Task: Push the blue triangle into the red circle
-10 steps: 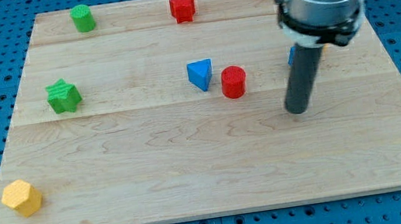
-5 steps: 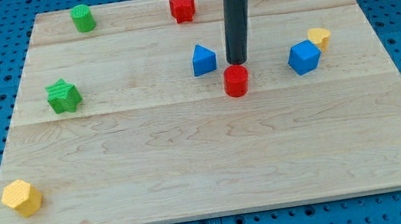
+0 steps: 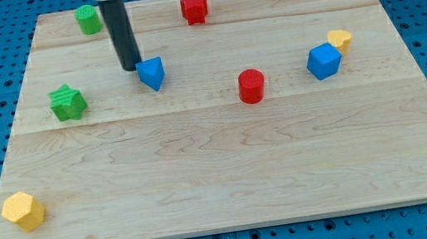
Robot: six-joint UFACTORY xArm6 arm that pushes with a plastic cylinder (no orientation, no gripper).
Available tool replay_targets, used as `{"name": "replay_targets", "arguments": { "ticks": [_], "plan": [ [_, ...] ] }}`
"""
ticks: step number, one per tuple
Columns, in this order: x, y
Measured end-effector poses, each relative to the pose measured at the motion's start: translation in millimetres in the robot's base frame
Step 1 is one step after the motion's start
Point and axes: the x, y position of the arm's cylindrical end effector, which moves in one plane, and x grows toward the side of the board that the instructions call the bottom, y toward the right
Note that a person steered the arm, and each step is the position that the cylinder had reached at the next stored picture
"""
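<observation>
The blue triangle lies on the wooden board, left of centre in the upper half. The red circle, a short red cylinder, stands well to its right and slightly lower, a clear gap between them. My tip is at the triangle's upper left, close against it or touching; I cannot tell which. The dark rod rises from the tip to the view's top.
A green cylinder and a red block sit near the top edge. A green star is at the left. A blue cube and a yellow block are at the right. A yellow block is at the bottom left.
The rod has swept from the view's right to the left. The blue triangle has slid left and a little up, away from the red circle, which stayed almost in place.
</observation>
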Motion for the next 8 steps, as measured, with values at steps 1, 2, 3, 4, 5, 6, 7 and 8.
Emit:
{"name": "replay_targets", "arguments": {
  "ticks": [1, 2, 3, 4, 5, 6, 7, 8],
  "plan": [
    [7, 18],
    [5, 73],
    [-4, 136],
    [-4, 96],
    [-11, 78],
    [-7, 60],
    [-5, 71],
    [3, 78]
  ]
}}
